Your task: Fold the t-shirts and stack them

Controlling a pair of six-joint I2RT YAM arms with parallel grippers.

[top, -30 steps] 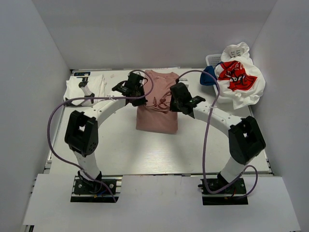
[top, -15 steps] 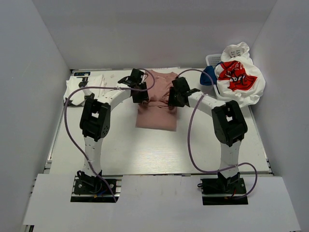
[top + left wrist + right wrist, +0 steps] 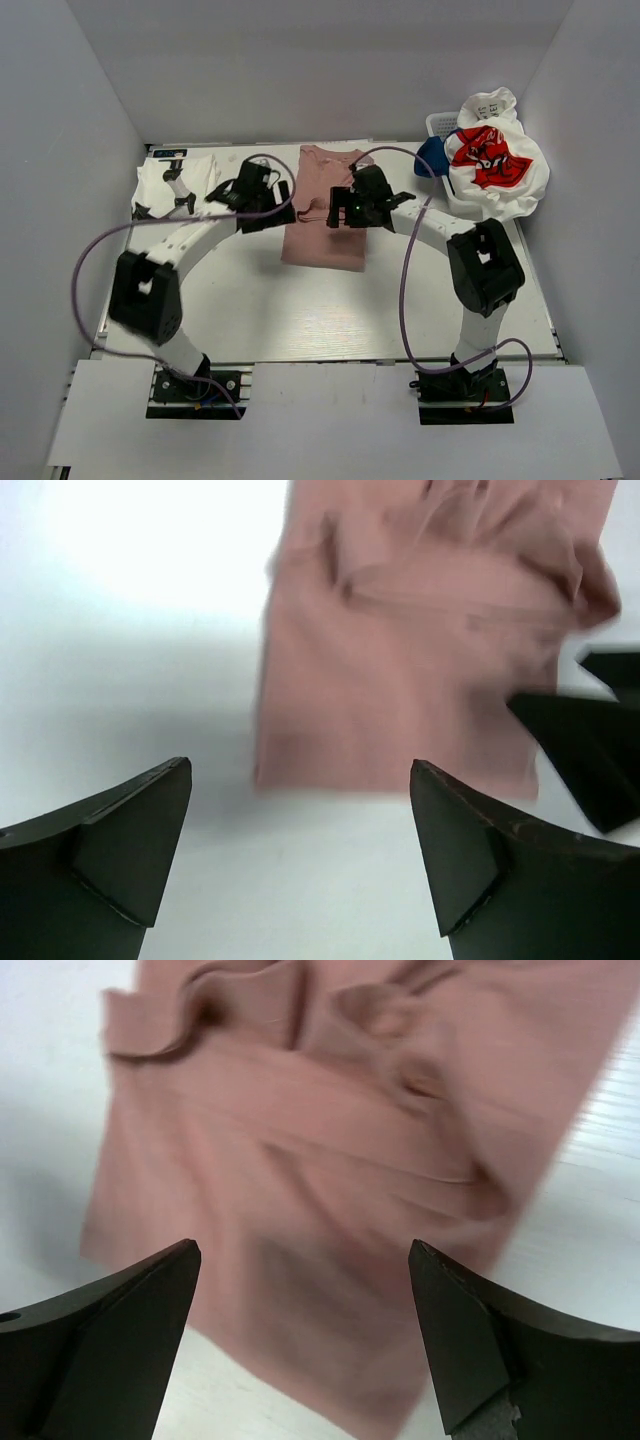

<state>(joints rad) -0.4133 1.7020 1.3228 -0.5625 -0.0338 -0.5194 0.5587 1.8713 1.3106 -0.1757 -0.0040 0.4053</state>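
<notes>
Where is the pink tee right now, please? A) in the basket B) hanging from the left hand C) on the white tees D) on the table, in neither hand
D: the pink tee lies on the table, and the left hand and right hand are open and empty.

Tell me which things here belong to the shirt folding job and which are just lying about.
Job: pink t-shirt, white tee with red graphic, blue tee, white tee at left.
Lying about: white basket, small dark object at far-left corner.
</notes>
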